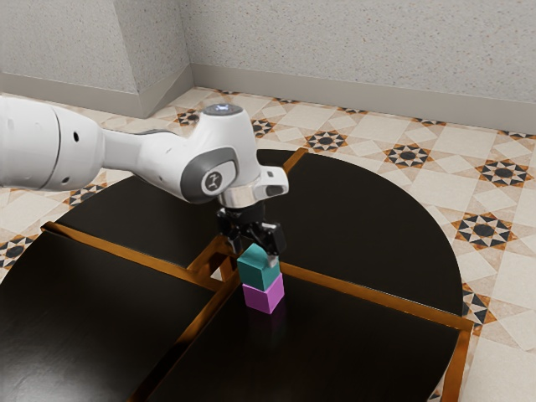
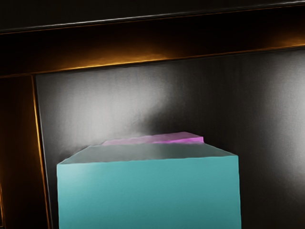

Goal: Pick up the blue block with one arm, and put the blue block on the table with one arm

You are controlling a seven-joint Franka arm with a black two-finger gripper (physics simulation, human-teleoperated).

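The arm [image 1: 159, 159] came in from the exterior view's left and bent downward over the round table [image 1: 377, 226], with the black claw [image 1: 254, 255] right at the top of the blue block [image 1: 255, 274]. I could not tell whether the claw was spread or pinching the block, since its grip was partly hidden there. The blue block, really a teal colour, was upright on top of the magenta block [image 1: 261, 300], and the two made a short stack. The magenta block rested on one of the table's glossy black panels, near where the orange-brown wooden strips [image 1: 381, 295] came together, and a faint pinkish reflection lay on the dark surface below it. In the wrist view the blue block loomed close under the claw, one broad teal face turned toward the camera and a greyer face sloping away behind it. A thin edge of the magenta block peeked out past that greyer face, and beyond lay the black panel with a pale sheen, bordered by wood. Around the table spread a floor [image 1: 444, 197] of cream tiles with dark star patterns, meeting a speckled grey wall [image 1: 360, 42].
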